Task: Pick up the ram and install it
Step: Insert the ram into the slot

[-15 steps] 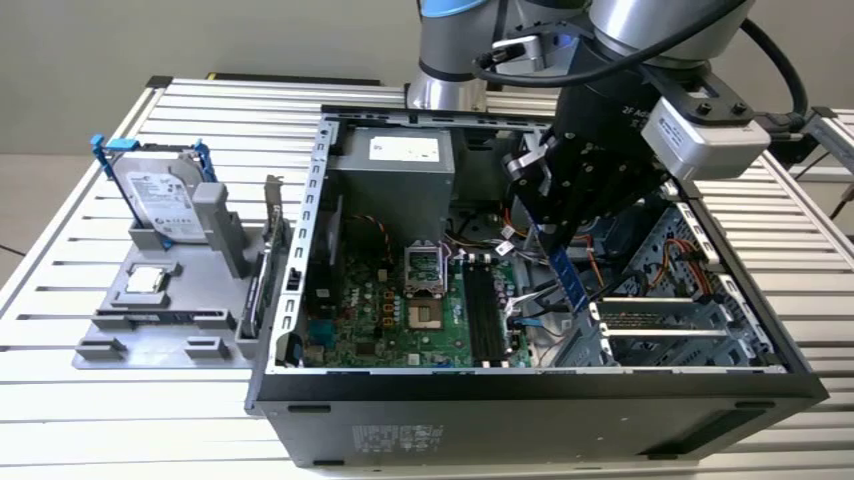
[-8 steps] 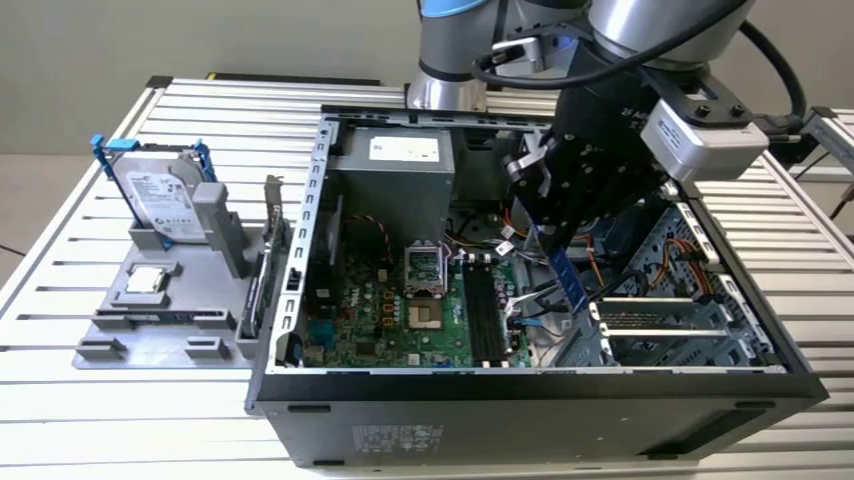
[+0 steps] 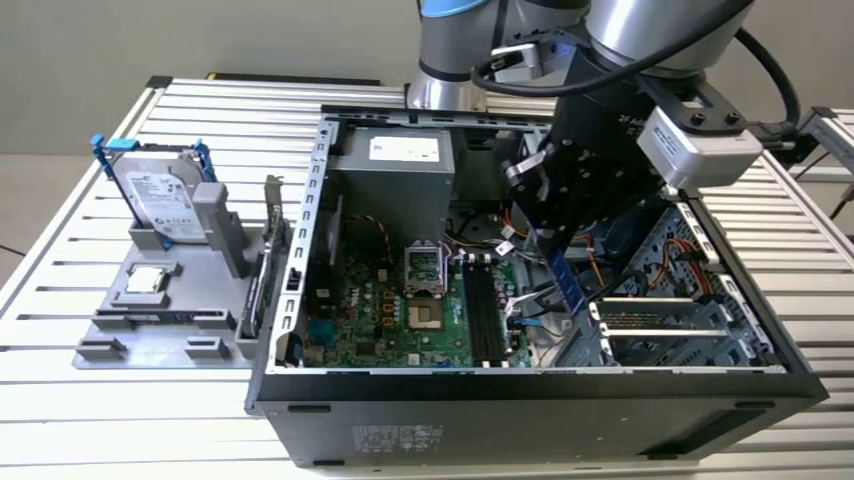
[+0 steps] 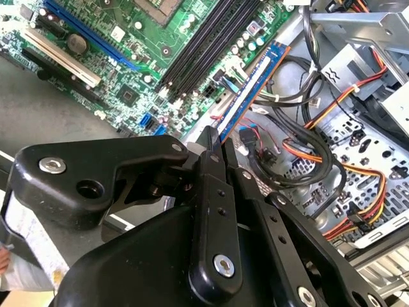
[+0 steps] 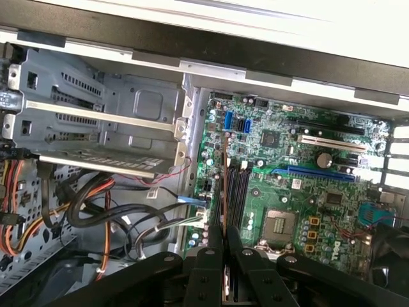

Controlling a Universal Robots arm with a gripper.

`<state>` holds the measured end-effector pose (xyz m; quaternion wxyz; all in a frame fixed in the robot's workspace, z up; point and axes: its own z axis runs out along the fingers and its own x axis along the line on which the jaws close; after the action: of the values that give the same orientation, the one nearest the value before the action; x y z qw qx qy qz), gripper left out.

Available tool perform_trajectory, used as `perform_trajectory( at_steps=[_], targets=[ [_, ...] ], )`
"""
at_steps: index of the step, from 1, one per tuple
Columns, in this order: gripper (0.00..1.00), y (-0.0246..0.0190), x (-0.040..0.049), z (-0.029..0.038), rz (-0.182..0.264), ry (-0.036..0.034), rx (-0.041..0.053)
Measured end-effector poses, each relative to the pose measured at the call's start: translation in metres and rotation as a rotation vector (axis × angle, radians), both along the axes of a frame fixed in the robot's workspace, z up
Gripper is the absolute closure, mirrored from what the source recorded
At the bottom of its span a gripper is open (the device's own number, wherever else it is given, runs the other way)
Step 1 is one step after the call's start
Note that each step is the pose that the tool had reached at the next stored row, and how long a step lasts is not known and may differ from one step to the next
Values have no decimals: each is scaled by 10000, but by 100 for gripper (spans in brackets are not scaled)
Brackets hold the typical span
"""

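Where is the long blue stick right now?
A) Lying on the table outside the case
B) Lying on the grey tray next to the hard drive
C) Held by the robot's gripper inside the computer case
C: the ram is pinched in the gripper, which hangs inside the open computer case close to the black slots on the motherboard.

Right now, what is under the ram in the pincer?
Below the ram, shut in the pincer, lie the edge of the motherboard and loose cables, with the black memory slots just beside. The pincer covers the ram's upper end.
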<state>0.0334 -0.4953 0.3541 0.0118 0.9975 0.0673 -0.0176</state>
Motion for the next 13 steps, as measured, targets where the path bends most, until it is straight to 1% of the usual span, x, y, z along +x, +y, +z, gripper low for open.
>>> perform_trajectory(
  at_steps=[13],
  targets=[
    [100, 0, 0, -60, 0, 0, 1]
  ],
)
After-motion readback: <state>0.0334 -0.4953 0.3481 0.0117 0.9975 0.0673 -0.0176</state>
